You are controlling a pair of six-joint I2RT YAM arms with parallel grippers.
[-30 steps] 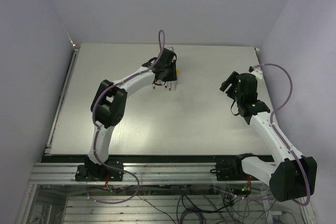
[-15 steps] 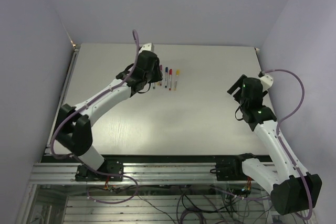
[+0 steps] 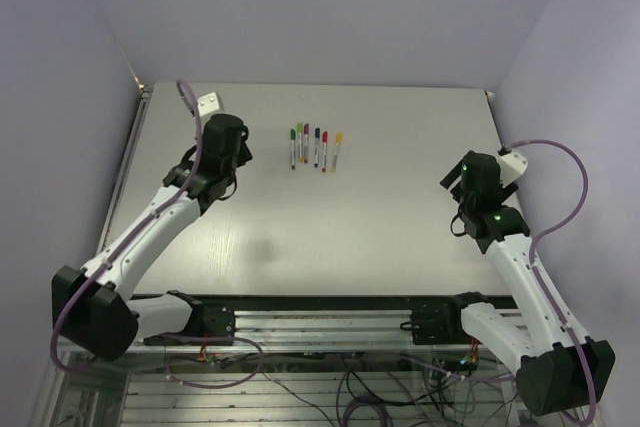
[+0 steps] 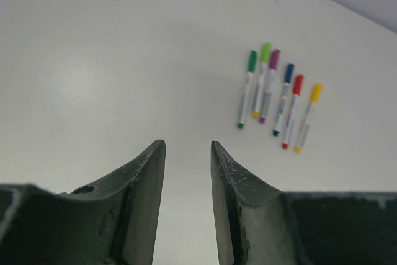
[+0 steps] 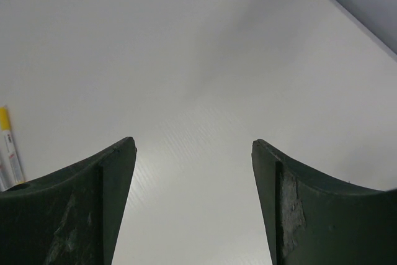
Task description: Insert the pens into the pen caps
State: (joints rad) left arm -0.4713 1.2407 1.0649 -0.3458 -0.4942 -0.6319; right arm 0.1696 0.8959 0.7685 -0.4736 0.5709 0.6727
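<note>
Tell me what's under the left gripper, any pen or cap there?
Only bare table shows between the fingers of the left gripper. The capped pens lie in a row farther off. The patch directly beneath each finger is covered, so I cannot see it.

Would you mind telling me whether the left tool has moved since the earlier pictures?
Yes. The left tool has swung left, off the row of pens, toward the left edge of the table.

Pale table (image 3: 300, 237), lilac walls (image 3: 300, 7)
</note>
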